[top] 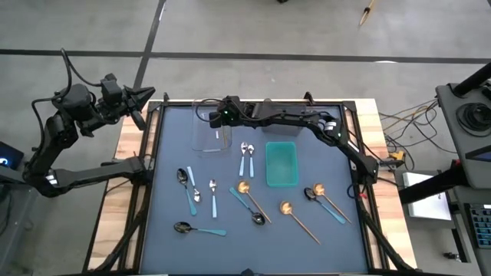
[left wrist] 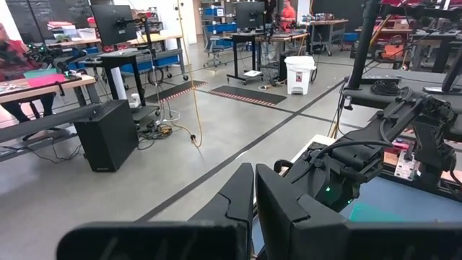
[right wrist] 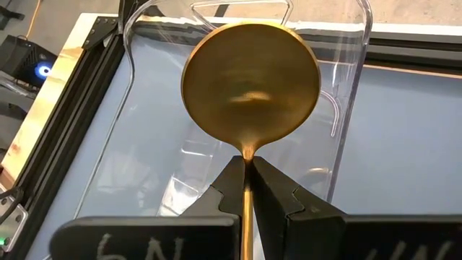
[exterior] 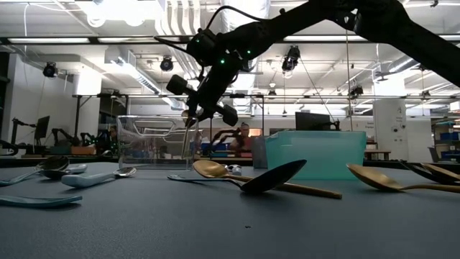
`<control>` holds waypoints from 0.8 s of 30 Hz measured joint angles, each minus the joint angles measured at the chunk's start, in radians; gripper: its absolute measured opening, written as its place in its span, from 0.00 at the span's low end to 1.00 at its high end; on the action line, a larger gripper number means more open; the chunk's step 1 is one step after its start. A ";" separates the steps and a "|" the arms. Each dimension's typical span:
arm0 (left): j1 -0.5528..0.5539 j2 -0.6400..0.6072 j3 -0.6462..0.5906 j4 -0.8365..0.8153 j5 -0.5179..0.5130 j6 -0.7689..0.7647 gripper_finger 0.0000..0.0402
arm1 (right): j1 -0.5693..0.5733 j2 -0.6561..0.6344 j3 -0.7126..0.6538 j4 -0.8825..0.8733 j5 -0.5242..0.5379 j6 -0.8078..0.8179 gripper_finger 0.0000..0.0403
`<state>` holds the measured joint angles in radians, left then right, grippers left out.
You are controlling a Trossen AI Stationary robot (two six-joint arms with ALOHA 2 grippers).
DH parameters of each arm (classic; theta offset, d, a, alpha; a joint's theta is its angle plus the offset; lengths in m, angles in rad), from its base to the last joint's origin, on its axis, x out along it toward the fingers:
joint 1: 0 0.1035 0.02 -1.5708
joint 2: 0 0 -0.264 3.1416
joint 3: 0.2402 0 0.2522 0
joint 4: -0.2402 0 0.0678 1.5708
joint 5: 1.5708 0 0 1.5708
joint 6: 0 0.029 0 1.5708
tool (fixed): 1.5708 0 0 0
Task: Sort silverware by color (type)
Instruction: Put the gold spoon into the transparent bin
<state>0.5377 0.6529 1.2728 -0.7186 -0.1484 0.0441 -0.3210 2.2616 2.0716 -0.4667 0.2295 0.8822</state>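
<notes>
My right gripper (top: 223, 119) reaches to the mat's far left part and is shut on a gold spoon (right wrist: 249, 79) above the clear bin (top: 211, 132). In the low view the spoon (exterior: 188, 135) hangs below the gripper (exterior: 195, 109), at the clear bin (exterior: 152, 141). Other spoons lie flat on the mat: light-blue-handled ones (top: 245, 158), teal-handled dark ones (top: 197, 228) and gold ones (top: 300, 218). My left gripper (top: 143, 104) waits shut, off the table's far left corner. My right gripper pinches the gold spoon's handle at the neck (right wrist: 248, 160), just behind the bowl, between its two fingers (right wrist: 229, 189). The fingers point down from above, along the handle. The spoon is lifted clear, its bowl (right wrist: 249, 76) past the fingertips and over the clear bin.
A teal bin (top: 281, 164) stands at the mat's middle, right of the clear bin. Spoons are scattered over the mat's near half on both sides. The table's wooden edges (top: 126, 149) and black frame rails border the mat. Cables and equipment lie off to the right.
</notes>
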 joint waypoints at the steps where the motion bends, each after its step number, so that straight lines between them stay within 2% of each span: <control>1: 0.000 0.000 0.000 0.000 0.000 0.000 0.00 | 0.000 0.000 0.000 0.000 0.001 0.000 0.02; 24: 0.000 0.000 0.000 -0.003 0.000 0.012 0.00 | -0.002 0.000 0.000 0.000 0.019 0.009 0.09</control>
<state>0.5377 0.6528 1.2728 -0.7219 -0.1484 0.0559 -0.3229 2.2616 2.0716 -0.4664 0.2485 0.8907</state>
